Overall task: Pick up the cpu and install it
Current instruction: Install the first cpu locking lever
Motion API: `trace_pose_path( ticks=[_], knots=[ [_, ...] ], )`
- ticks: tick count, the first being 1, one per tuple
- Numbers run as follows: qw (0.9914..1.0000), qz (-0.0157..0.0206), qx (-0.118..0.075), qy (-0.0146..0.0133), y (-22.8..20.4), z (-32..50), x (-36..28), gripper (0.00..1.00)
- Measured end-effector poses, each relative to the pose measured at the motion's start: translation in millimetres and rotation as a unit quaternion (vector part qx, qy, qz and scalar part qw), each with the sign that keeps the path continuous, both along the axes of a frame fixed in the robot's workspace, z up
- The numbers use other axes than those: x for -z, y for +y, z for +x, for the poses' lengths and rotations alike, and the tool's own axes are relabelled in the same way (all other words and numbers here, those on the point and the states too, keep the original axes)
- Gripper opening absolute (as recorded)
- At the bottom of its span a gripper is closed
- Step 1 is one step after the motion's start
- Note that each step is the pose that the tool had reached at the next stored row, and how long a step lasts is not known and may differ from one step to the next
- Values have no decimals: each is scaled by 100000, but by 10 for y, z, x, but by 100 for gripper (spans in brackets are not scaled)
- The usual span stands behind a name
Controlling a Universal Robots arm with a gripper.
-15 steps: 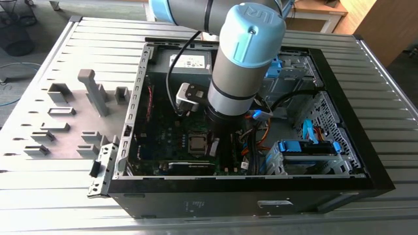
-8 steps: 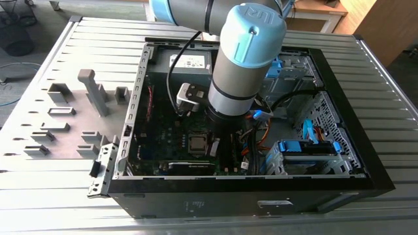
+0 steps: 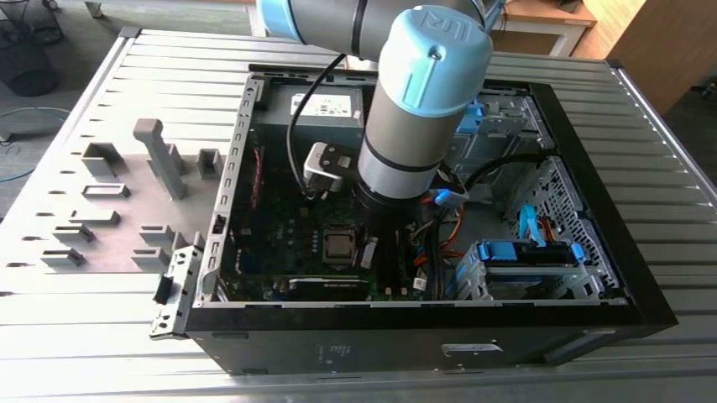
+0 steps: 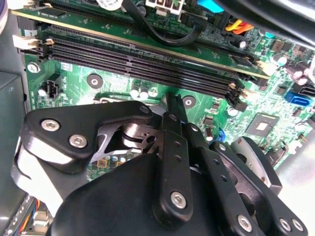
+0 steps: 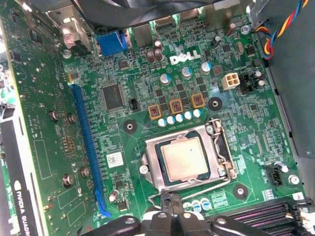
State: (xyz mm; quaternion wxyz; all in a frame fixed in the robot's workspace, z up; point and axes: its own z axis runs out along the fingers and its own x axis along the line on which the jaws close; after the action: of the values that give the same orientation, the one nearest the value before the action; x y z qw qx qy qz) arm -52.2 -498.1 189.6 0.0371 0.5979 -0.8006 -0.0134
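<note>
Reaching down into the open computer case (image 3: 627, 323) on the slatted metal table (image 3: 101, 336), with the gripper (image 5: 171, 200) low over the green motherboard (image 5: 231, 142). Fingertips (image 5: 164, 199) pressed together just short of the socket frame (image 5: 147, 160) in the first wrist view; closed on nothing that can be seen, no chip between them. Seated inside that frame, just ahead of the fingertips and apart from them: the cpu (image 5: 183, 159), silvery top up, lying flat. Farther ahead of the gripper, beyond the socket, a row of three orange-ringed components (image 5: 176, 107) and small capacitors (image 5: 179, 118). Off to one side of the gripper, a long blue expansion slot (image 5: 87, 147); close by on the other side, black memory slots (image 5: 266, 212).

In the second wrist view, black linkage of the gripper (image 4: 172, 105) in the foreground, finger (image 4: 173, 103) tip ending near the memory slots (image 4: 142, 64), which run across the board beyond it.

In the exterior view, arm (image 3: 421, 117) upright over the case, cpu (image 3: 338, 246) visible just beside its lower end; grey plastic holder blocks (image 3: 123, 197) well apart, outside the case on the table.
</note>
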Motion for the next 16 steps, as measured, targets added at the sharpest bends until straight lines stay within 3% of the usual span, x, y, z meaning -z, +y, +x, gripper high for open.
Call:
trace_pose_path(
  ticks=[8,12,16],
  knots=[
    [100000,12,1,-4,0,6,3,11],
    [99999,399,4,-6,0,5,4,11],
    [99999,493,8,-21,0,6,-9,11]
  ],
)
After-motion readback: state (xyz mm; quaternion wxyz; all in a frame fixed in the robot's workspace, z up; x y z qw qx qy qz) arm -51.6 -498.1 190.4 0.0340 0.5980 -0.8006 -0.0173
